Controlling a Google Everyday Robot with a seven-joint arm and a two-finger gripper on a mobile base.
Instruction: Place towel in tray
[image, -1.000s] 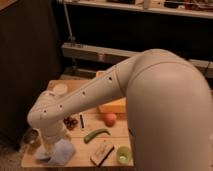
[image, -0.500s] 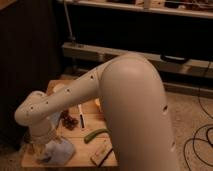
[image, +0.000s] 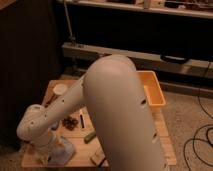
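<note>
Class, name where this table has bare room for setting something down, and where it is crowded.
Bare: the visible floor of the tray, and the table strip in front of the tray. Crowded: front left, where the gripper hangs beside the towel, with the brown cluster, black pen and green piece close by.

gripper (image: 46, 156) front-left by towel (image: 64, 152) | arm (image: 115, 115) covers table (image: 167, 142) middle, part of tray (image: 159, 97) | right strip free

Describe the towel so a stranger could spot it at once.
Find the wooden table, then its near-left corner, where the gripper reaches down. The towel lies beside it: a pale blue-grey crumpled cloth, the only soft thing there.
</note>
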